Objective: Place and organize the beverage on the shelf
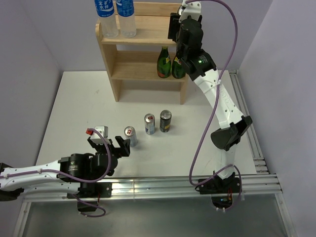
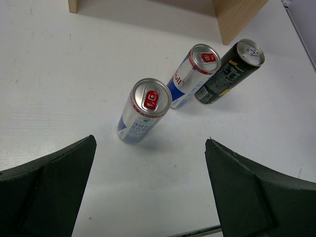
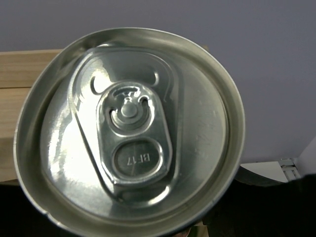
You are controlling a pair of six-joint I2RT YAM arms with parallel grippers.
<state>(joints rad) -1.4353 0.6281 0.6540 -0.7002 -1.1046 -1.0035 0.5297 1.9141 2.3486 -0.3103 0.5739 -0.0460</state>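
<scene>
**Three cans on the table, a fourth can gripped at the shelf**

Top view: the shelf carries two water bottles at the left end of its top tier, their caps cut off by the frame edge. Two green bottles stand at the right end of the middle tier. The right arm covers the top tier's right end, so the right tool is largely hidden and only a bit of its load can be seen. On the table stand two silver cans and one black can, upright and apart. The left tool hovers near the closest silver can, spread wide and empty.

Left wrist: the same three cans, with only the shelf's feet showing, cut off at the top.

Right wrist: the lid of the fourth can fills the picture. Dark fingers at the lower corners are clamped on it. Its side colour is hidden.
</scene>
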